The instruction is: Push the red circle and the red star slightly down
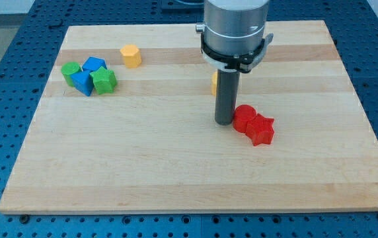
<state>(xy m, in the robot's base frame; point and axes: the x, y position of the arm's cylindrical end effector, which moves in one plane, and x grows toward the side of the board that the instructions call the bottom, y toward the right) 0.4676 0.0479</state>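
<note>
My tip stood on the wooden board, right of its centre, touching the left edge of the red circle. The red star lay against the circle's lower right. My rod grasped nothing.

Wooden board on perforated table. My tip just left of red circle, possibly touching. Red star against circle's lower right. Yellow block partly hidden behind rod. Yellow hexagon upper left. Far left, tight cluster: green block, blue block, blue cube, green star.
</note>
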